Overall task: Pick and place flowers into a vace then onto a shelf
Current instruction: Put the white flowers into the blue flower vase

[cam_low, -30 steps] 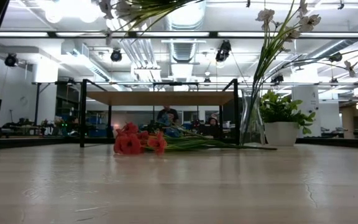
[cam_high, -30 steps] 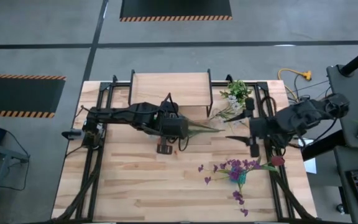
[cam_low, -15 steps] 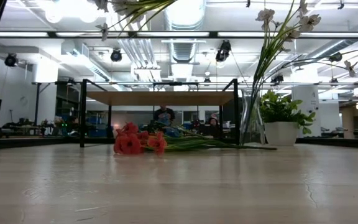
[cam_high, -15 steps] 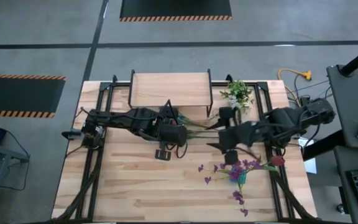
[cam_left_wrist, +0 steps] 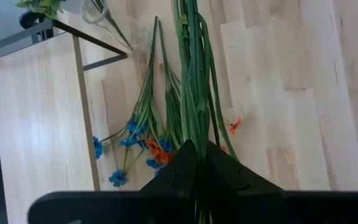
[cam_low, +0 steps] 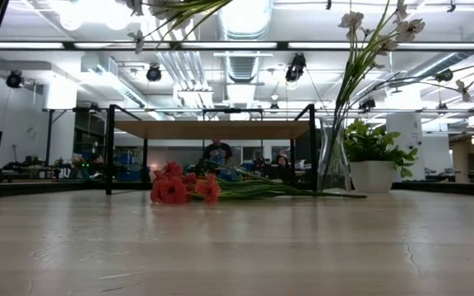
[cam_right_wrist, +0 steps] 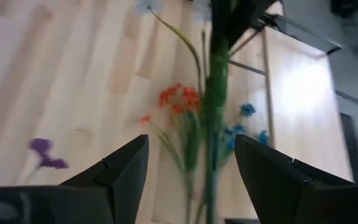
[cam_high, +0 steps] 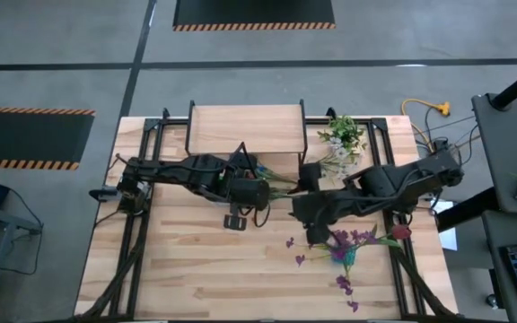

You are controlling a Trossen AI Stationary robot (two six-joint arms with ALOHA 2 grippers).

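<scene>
A bunch of flowers is held by its stems in the left gripper, jaws clamped on it, just in front of the shelf. The right gripper — jaws spread apart — should be lined up squarely around those stems before closing, clear of the vase.

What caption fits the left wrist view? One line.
Left gripper shut on green flower stems above the wooden table.

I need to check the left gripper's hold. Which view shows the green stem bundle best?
The left wrist view: the green stem bundle runs straight out from the shut left gripper. The high view shows it small, the right wrist view blurred, and the low view shows stems lying on the table by orange blooms.
</scene>
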